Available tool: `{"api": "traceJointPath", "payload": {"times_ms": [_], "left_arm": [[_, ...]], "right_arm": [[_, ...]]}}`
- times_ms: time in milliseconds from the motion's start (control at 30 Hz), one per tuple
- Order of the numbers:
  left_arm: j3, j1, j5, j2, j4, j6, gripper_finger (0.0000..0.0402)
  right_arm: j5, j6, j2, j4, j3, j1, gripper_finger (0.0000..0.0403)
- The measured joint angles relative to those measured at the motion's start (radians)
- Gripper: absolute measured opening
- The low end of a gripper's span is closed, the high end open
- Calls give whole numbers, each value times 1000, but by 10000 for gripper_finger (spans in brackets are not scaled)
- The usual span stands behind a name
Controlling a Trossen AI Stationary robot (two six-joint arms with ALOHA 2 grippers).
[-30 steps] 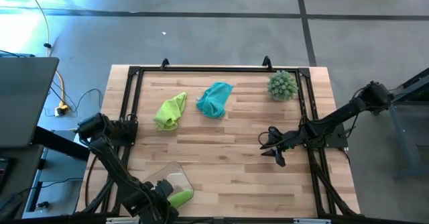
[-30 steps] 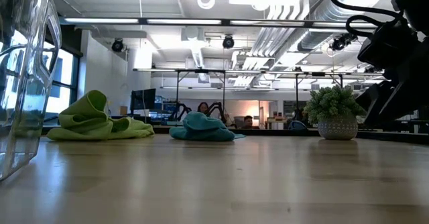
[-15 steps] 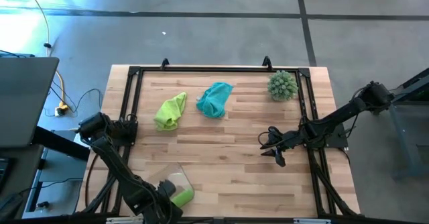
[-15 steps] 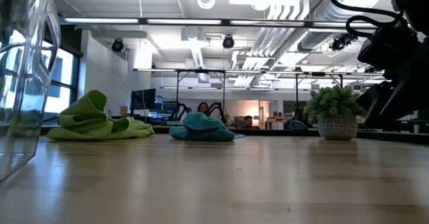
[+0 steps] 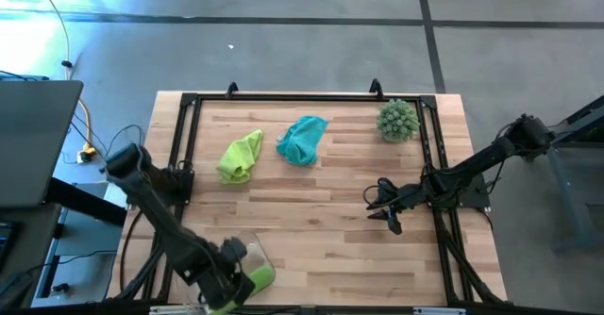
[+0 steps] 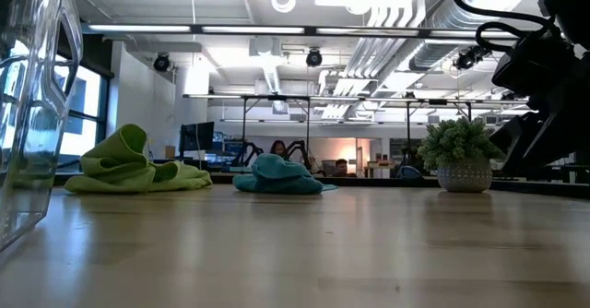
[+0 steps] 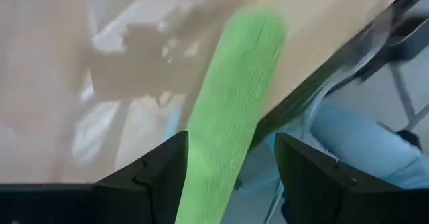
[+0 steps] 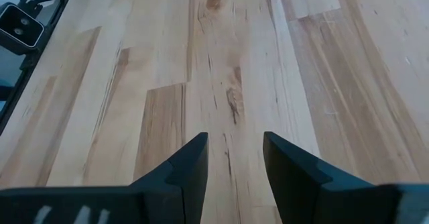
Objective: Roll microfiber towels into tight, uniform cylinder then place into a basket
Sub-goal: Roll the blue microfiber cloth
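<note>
A rolled lime green microfiber towel (image 5: 257, 277) (image 7: 231, 110) lies in the clear basket (image 5: 247, 247) at the table's near left edge. My left gripper (image 7: 231, 184) hangs open above it, one finger on either side of the roll and clear of it. A crumpled lime green towel (image 5: 241, 157) (image 6: 138, 168) and a crumpled teal towel (image 5: 302, 140) (image 6: 277, 175) rest on the table's far half. My right gripper (image 5: 387, 219) (image 8: 234, 163) waits open low over bare wood at the middle right.
A spiky grey-green ball in a small pot (image 5: 398, 120) (image 6: 458, 156) stands at the far right corner. A black frame (image 5: 283, 98) runs along the table's edges. The basket's see-through wall (image 6: 32, 114) stands close to the low camera. Bare wood lies between the towels and the basket.
My left gripper has risen from the basket and away from the rolled green towel, which stays lying in the basket. The other two towels have kept their places.
</note>
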Motion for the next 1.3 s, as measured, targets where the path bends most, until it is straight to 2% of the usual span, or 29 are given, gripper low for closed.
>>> {"api": "traceJointPath", "payload": {"times_ms": [133,333,500,600,733,1000,1300], "left_arm": [[0,78,-103,-86,-30,181,211],[1,268,-240,-170,-15,637,211],[1,454,-375,-160,32,967,211],[1,562,-381,-111,99,1087,211],[0,684,-400,-29,180,1134,211],[0,892,-409,140,219,1040,211],[0,1008,-408,216,220,985,211]], "right_arm": [[0,0,0,-3,0,0,135],[0,0,0,-7,0,0,135],[0,0,0,-17,0,0,135],[0,0,0,-23,0,0,135],[0,0,0,-25,0,0,135],[0,0,0,-27,0,0,135],[0,0,0,-45,0,0,135]]}}
